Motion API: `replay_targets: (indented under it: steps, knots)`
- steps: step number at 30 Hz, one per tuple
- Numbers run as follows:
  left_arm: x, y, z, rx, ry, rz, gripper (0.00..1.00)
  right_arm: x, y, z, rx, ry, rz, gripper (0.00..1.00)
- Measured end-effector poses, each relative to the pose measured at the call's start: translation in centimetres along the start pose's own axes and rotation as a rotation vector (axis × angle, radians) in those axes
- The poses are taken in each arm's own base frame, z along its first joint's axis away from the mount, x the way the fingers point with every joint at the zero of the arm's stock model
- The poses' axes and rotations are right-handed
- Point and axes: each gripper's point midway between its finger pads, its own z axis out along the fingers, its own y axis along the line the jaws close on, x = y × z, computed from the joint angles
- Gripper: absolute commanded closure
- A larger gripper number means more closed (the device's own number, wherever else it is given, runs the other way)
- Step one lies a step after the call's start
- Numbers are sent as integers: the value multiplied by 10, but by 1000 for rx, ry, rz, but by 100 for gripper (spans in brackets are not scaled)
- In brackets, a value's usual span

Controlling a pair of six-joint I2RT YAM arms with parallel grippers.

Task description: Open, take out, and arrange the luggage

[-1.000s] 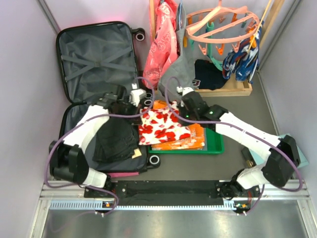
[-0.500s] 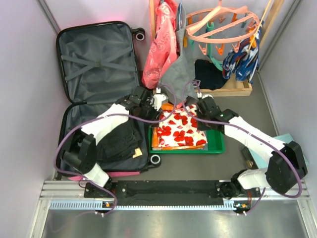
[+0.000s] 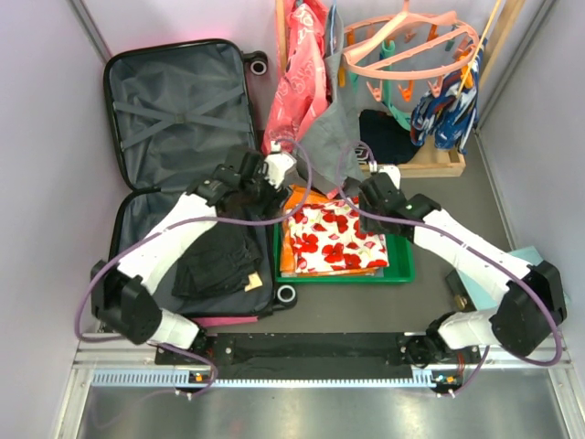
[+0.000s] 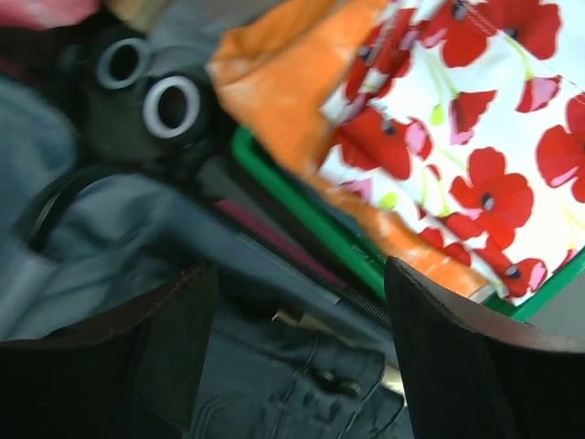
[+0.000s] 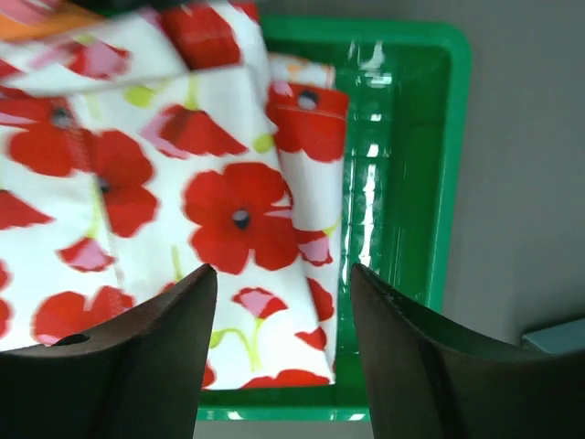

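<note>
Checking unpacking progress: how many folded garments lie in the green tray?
2: a poppy-print cloth on top, and an orange one beneath it, sticking out at the far-left corner of the tray. More may be hidden underneath.

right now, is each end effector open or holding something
Left end effector: open, holding nothing, over the luggage edge.
Right end effector: open, holding nothing, above the poppy-print cloth in the green tray.

Left arm (image 3: 169, 240): white shells, black joints.
Right arm (image 3: 462, 251): same white and black.
Cables (image 3: 91, 279): purple, looping along each arm.
Left gripper (image 4: 292, 366): dark, broad fingers (image 4: 160, 366).
</note>
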Motion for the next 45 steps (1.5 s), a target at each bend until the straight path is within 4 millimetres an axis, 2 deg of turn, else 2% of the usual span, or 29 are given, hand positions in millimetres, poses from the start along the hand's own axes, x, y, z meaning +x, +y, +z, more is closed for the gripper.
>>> replay_targets:
  steps: [2,3,5,8,9,12,15,17,18,21,25,28,32,33,36,37,41,44,45]
  knots:
    - [-2,13,-17,-58,-20,-11,20,-12,15,-13,-11,-53,-19,40]
    - [0,22,-27,-82,-26,-26,20,-18,29,-22,-39,-83,-32,40]
    - [7,41,-43,-130,-26,-68,20,-28,68,-43,-126,-141,-69,40]
    - [33,77,-61,-210,2,-165,20,-41,141,-71,-275,-200,-119,40]
    - [48,90,-65,-238,24,-208,20,-43,162,-74,-307,-204,-131,40]
    - [108,117,-69,-303,126,-353,19,-48,243,-75,-424,-209,-167,38]
    - [162,130,-75,-350,210,-481,17,-37,301,-64,-489,-173,-209,36]
    - [188,138,-82,-382,240,-554,16,-26,338,-48,-527,-144,-229,34]
    - [199,143,-86,-402,250,-591,16,-19,350,-40,-536,-126,-236,34]
    - [222,154,-94,-445,263,-662,15,3,368,-13,-523,-70,-262,32]
    - [246,163,-90,-451,284,-727,15,19,380,17,-480,-16,-273,30]
    - [269,161,-81,-397,319,-784,15,27,385,30,-456,13,-274,29]
    - [289,151,-70,-302,362,-825,17,30,384,33,-451,31,-267,31]
    - [290,148,-66,-274,362,-827,17,31,385,33,-461,42,-263,33]
    - [290,139,-56,-198,356,-828,17,39,389,34,-497,87,-259,50]
    - [290,137,-54,-181,355,-830,17,42,389,37,-503,103,-261,59]
    - [287,133,-47,-106,345,-831,19,53,391,47,-538,166,-262,80]
    - [282,134,-44,-64,336,-831,40,46,399,44,-597,170,-240,92]
    - [280,133,-42,-44,325,-829,56,46,400,44,-605,173,-239,98]
